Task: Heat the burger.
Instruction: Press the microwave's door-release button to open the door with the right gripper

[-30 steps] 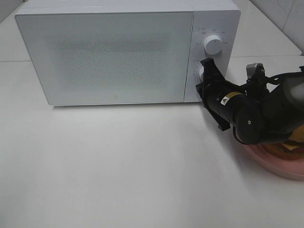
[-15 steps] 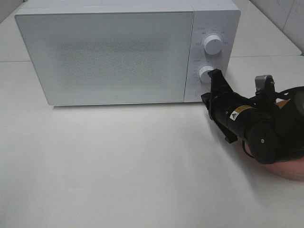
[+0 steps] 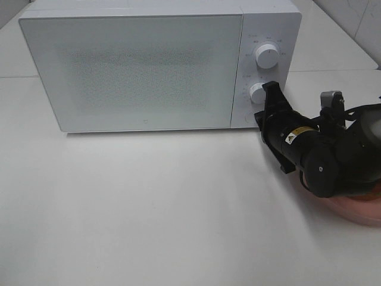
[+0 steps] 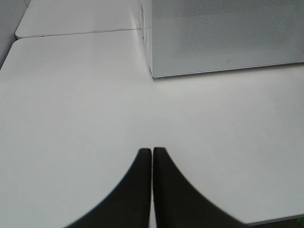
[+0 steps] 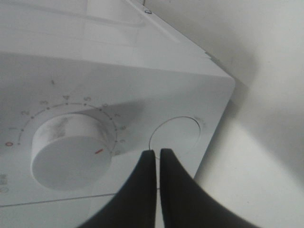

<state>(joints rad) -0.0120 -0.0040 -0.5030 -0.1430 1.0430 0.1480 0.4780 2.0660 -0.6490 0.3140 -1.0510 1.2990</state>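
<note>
**Burger hidden behind the arm**

Your right gripper (image 5: 156,153), jaws pressed together on nothing, points at the microwave's (image 3: 131,71) round button (image 5: 176,135) beside its lower dial (image 5: 71,149). Your left gripper (image 4: 152,152), likewise together, hangs before the microwave's front. Right of the microwave, only a pink plate's (image 3: 360,215) rim shows.

The white table (image 3: 149,208) carried a white microwave (image 3: 137,65), which stood directly in front of the right gripper (image 3: 269,89), its control-panel end closest to the fingertips. Behind that gripper and mostly hidden under its arm, a pink plate (image 3: 360,213) lay on the tabletop, with only part of its rim showing. Ahead of the left gripper (image 4: 152,151) the white surface ran up to the microwave's base. Farther beyond that gripper, a seam (image 4: 76,34) crossed the tabletop alongside the microwave.
</note>
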